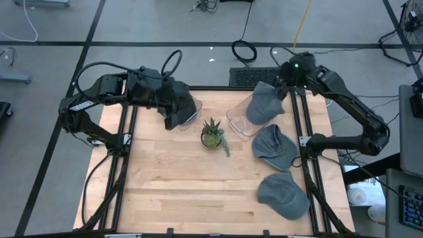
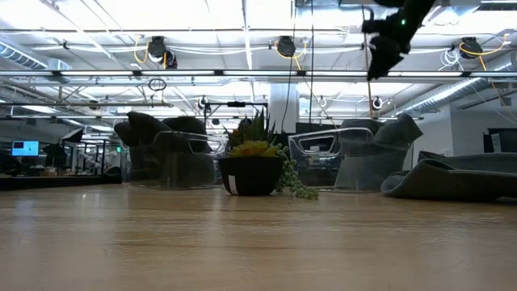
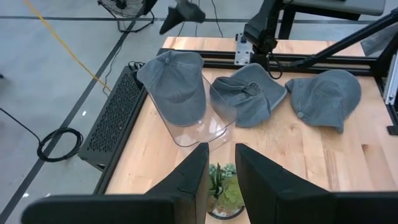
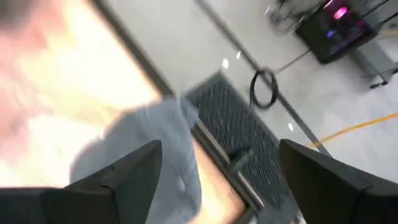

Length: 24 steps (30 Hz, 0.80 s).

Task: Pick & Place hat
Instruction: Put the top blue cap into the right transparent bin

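A grey hat lies on the far end of a clear container at the table's far right, partly propped on its rim. My right gripper hangs open above and just beyond this hat, with nothing between its fingers; the hat shows blurred below them. Two more grey hats lie flat on the table along the right side. My left gripper waits over the far left, its fingers a little apart and holding nothing.
A small potted plant stands at the table's middle. Under my left gripper stands a second clear container with dark hats in it. Black rails run along both sides. Bare wood fills most of the near half.
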{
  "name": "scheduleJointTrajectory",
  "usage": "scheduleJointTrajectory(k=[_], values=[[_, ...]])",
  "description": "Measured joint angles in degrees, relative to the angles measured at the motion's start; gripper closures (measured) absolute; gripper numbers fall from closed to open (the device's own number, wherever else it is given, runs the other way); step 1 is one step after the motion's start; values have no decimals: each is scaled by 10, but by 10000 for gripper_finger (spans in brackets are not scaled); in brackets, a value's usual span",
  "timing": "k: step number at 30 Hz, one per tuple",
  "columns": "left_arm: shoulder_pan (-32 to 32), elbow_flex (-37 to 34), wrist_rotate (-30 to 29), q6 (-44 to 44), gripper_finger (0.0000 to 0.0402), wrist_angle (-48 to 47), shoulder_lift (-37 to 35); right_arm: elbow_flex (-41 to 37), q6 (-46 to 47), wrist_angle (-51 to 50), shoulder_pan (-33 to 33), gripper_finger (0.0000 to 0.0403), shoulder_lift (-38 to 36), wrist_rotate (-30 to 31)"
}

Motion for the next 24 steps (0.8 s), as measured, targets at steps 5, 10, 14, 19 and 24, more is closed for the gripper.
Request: scheduleJointTrajectory(k=[5,10,14,19,24], values=[[6,0,0,0,314,0,0,0,83,72,27,78,-43,0],[10,0,0,-10,314,0,0,0,118,114,61,70,-67,3],[10,0,1,-13,314,0,0,0,125,137,97,65,-77,29],[10,0,2,-13,314,0,0,1,120,153,160,57,-87,71],[10,0,2,-21,314,0,0,22,158,126,254,56,-91,136]])
